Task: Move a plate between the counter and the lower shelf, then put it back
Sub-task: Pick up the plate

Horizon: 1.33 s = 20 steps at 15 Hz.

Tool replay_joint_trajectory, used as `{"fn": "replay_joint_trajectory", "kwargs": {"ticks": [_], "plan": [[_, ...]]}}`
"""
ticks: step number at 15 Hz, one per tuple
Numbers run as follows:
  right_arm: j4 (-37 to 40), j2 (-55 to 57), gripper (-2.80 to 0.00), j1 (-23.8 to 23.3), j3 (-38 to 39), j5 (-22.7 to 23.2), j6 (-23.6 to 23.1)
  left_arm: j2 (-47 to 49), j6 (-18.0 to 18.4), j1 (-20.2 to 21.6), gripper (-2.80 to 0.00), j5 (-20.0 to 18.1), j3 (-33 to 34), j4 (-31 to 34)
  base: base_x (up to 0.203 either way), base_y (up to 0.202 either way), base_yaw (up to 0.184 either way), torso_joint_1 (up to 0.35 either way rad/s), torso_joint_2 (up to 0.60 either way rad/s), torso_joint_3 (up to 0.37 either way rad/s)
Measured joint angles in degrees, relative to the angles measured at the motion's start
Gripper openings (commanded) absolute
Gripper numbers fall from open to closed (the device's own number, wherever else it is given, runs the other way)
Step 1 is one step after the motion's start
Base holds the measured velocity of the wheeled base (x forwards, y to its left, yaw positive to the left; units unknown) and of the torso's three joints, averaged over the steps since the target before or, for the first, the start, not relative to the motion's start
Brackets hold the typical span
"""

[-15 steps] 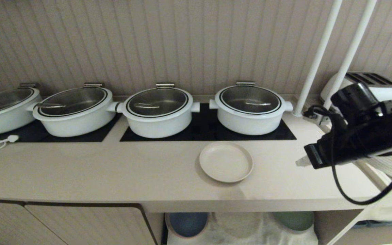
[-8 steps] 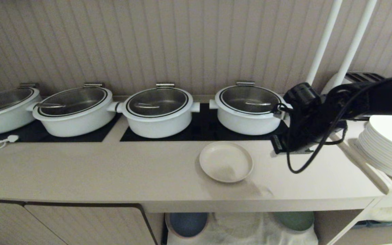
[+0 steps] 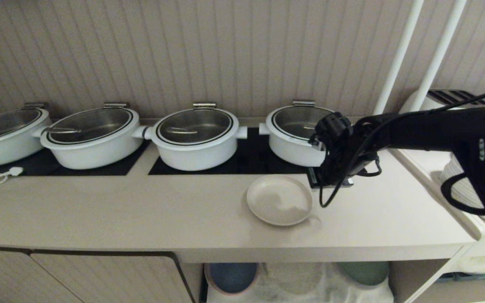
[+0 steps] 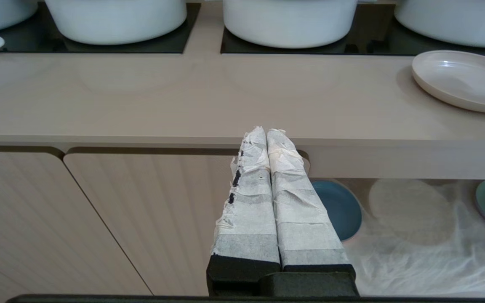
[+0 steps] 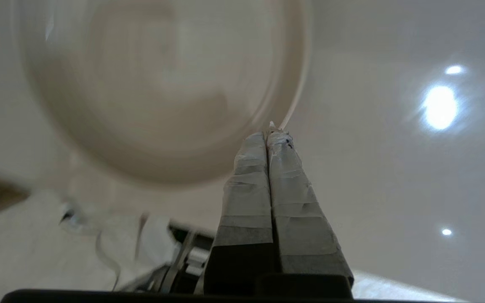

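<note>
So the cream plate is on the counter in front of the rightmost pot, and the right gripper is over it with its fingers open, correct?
Not quite: the right gripper is shut, fingers pressed together, as the right wrist view shows. The rest holds: the plate lies on the counter in front of the rightmost pot.

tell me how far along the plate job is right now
Done: nothing that shows. The plate lies flat on the counter, and the middle of the lower shelf, between the blue plate and the green plate, holds a pale plate. In hand: the right hand, shut and empty, sits at the plate's rim. Left: grasp, shelve, bring back. The left hand is parked below the counter edge.
</note>
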Motion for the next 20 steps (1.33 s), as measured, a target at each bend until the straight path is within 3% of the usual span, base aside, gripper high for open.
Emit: {"fn": "replay_joint_trajectory", "kwargs": {"ticks": [3,11,12,13,20], "plan": [[2.5,2.9,-2.80,-0.1,-4.1,-1.4,-0.4,0.0,0.0,0.0,-2.80,0.0,0.0,0.0,0.000,0.000,0.000,0.000,0.00,0.000],[2.5,5.0,-2.80,-0.2,-5.1,-3.2,-0.4,0.0,0.0,0.0,-2.80,0.0,0.0,0.0,0.000,0.000,0.000,0.000,0.00,0.000],[2.5,5.1,-0.48,-0.2,-5.1,-3.9,-0.4,0.0,0.0,0.0,-2.80,0.0,0.0,0.0,0.000,0.000,0.000,0.000,0.00,0.000],[2.5,5.2,0.00,-0.2,-5.1,-4.0,-0.4,0.0,0.0,0.0,-2.80,0.0,0.0,0.0,0.000,0.000,0.000,0.000,0.00,0.000],[3.0,5.4,0.00,0.0,-4.7,-4.0,-0.2,0.0,0.0,0.0,-2.80,0.0,0.0,0.0,0.000,0.000,0.000,0.000,0.00,0.000]]}}
